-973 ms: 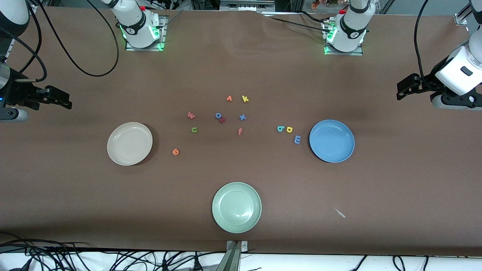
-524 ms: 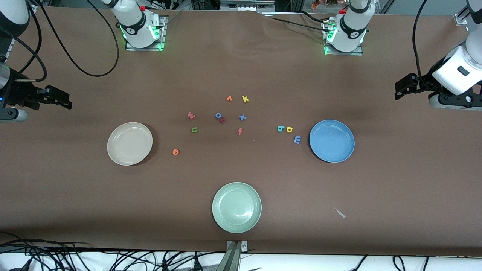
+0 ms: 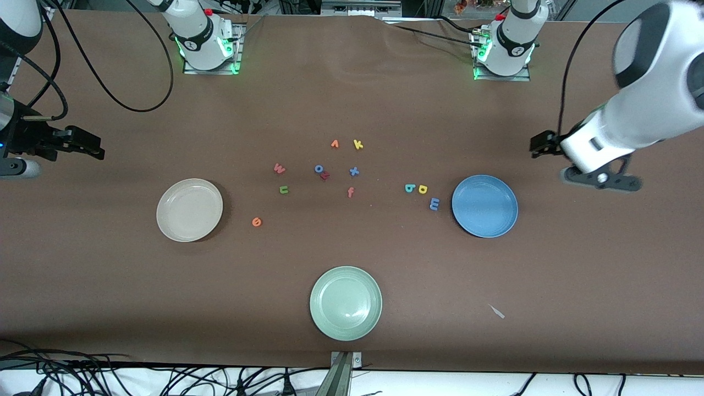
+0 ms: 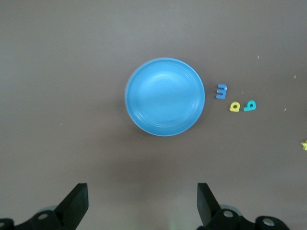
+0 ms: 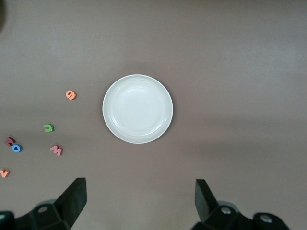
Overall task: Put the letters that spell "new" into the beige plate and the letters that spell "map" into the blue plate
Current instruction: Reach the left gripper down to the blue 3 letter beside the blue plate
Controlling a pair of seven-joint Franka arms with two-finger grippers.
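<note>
The pinkish-red w, green n and orange e lie on the table beside the empty beige plate. The blue m, yellow a and teal p lie close beside the empty blue plate. My left gripper hangs open over bare table, off the blue plate's rim toward the left arm's end. In its wrist view the left gripper holds nothing. My right gripper waits open over the right arm's end, the right gripper empty, with the beige plate in its view.
A pale green plate sits near the front edge. Spare letters cluster mid-table: orange v, yellow k, blue o, red z, blue x and a pinkish f. A small scrap lies nearer the front camera than the blue plate.
The left arm has swung in from the table's end toward the blue plate, its gripper still open. The right arm and all the letters have stayed put.
</note>
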